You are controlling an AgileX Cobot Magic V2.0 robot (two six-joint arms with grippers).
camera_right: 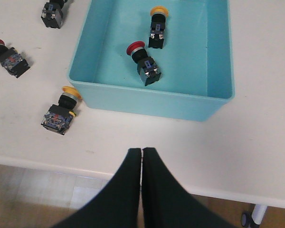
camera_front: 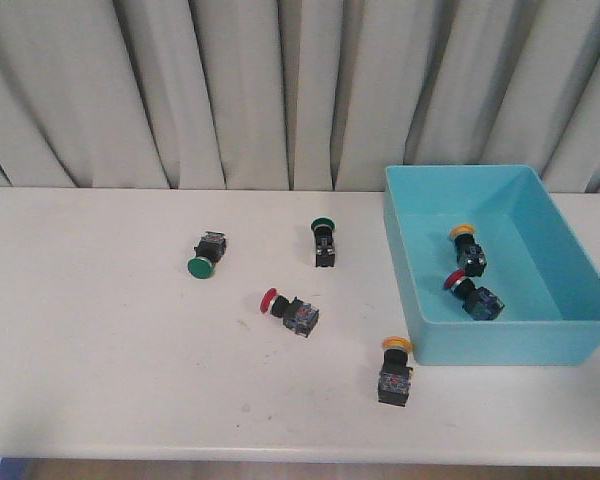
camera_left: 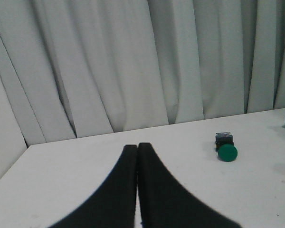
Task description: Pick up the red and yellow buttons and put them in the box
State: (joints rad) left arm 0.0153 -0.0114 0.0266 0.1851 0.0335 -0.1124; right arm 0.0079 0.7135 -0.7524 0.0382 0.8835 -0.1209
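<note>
The box (camera_front: 432, 300) stands on the right part of the surface (camera_front: 100, 360), and 2 buttons already lie inside it: a yellow button in the box (camera_front: 467, 247) toward the far side and a red button in the box (camera_front: 473, 293) nearer to the front wall. 2 more are outside. The red button on the surface (camera_front: 290, 311) lies on its side near the middle, well apart from the box, and the yellow button on the surface (camera_front: 395, 371) lies just beside the near left corner of the box, its cap pointing to the wall. The 2 green buttons (camera_front: 208, 253) at the far middle and left are not part of the job. The left tool (camera_left: 137, 159) has its fingers pressed together and holds nothing; it looks over the left side of the surface. The right tool (camera_right: 141, 164) is also pressed together and empty, hanging over the near edge of the surface in front of the box. So I judge the task is about half done and the step in hand is between 2 picks (no arm is at a button now). The next move likely calls for the right tool to spread, come down over the yellow button by the corner and pinch its black body; the box wall is very close there, so care is needed.
</note>
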